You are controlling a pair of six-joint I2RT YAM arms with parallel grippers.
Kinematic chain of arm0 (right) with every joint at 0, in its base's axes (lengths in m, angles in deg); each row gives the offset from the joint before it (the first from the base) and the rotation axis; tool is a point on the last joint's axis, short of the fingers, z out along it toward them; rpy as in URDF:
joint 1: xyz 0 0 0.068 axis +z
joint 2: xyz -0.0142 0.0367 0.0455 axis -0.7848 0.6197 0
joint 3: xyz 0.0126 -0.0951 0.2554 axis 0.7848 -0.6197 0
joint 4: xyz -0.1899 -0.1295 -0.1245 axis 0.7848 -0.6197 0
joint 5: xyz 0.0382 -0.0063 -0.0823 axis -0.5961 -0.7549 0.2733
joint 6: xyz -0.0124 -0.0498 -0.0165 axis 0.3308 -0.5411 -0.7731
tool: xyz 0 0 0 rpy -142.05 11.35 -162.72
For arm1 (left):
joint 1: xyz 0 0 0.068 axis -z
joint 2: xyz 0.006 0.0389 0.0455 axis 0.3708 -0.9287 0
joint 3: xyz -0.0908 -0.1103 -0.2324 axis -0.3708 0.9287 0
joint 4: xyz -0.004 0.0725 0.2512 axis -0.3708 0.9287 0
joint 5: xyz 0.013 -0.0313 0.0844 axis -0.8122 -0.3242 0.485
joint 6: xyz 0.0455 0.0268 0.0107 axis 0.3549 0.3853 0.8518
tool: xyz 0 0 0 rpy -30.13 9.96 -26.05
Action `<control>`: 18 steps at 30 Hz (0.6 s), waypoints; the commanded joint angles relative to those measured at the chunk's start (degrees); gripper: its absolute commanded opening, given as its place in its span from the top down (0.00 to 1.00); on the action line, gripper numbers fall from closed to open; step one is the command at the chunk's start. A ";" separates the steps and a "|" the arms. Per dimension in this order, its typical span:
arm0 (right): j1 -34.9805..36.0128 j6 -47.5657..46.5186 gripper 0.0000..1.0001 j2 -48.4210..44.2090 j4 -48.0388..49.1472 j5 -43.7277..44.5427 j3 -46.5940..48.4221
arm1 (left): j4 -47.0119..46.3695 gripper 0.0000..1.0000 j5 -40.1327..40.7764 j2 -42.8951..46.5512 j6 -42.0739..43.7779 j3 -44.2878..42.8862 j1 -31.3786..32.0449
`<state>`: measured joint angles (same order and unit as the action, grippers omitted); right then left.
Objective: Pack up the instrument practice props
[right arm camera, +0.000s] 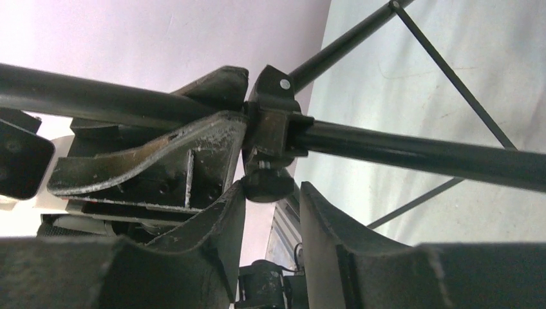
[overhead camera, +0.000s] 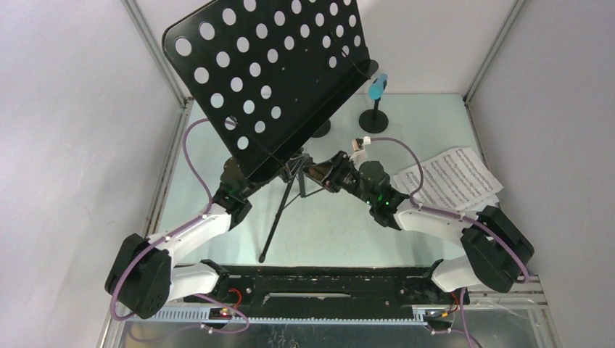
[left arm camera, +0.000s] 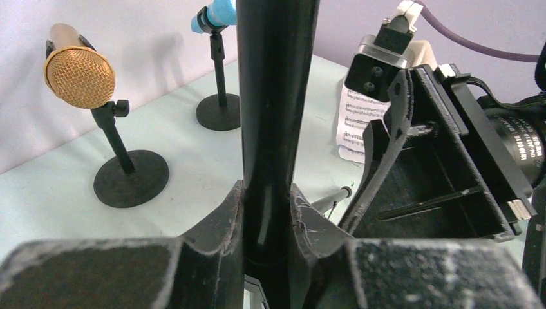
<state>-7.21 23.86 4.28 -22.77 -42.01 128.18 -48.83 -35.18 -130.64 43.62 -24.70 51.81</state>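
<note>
Pale-green tabletop (overhead camera: 428, 134), white walls (overhead camera: 72, 109). Left pincer (left arm camera: 265, 206) clamped on music rack pole (left arm camera: 277, 77), steadying it; right pincer (right arm camera: 272, 206) part-open around collar knob (right arm camera: 261, 187), probably for loosening.

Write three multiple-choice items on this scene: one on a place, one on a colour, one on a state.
1. The sheet-music pages lie: A against the back wall; B on the table, right of the rack; C under a microphone.
2. The toy microphone nearest the left wrist camera is: A tan; B red; C black.
3. The left gripper is: A open above the table; B shut on the rack's pole; C holding a page.
Answers: 1 B, the pages lie flat there; 2 A, its mesh head is tan; 3 B, its fingers pinch the pole from both sides.
</note>
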 commanded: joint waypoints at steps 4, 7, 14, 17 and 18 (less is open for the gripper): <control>-0.98 0.05 0.65 3.72 6.04 -2.44 3.72 | 15.25 1.00 -3.32 -2.85 -0.54 2.39 1.94; -0.98 -1.58 0.75 4.61 7.07 -2.47 3.73 | 15.28 1.00 -3.76 -3.20 -0.63 2.08 1.95; 0.46 -21.41 1.00 3.76 3.36 -4.58 6.00 | 15.28 1.00 -3.91 -3.31 -0.63 2.00 2.04; 3.80 -40.57 1.00 1.99 -4.79 -3.03 9.21 | 15.30 1.00 -4.06 -3.71 -0.63 1.68 2.12; 6.01 -47.97 1.00 1.42 -8.13 -0.27 9.94 | 15.33 1.00 -4.16 -3.80 -0.59 1.64 2.13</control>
<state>-6.86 4.08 7.12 -22.93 -45.96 132.47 -48.61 -33.92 -130.66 43.77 -24.74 51.85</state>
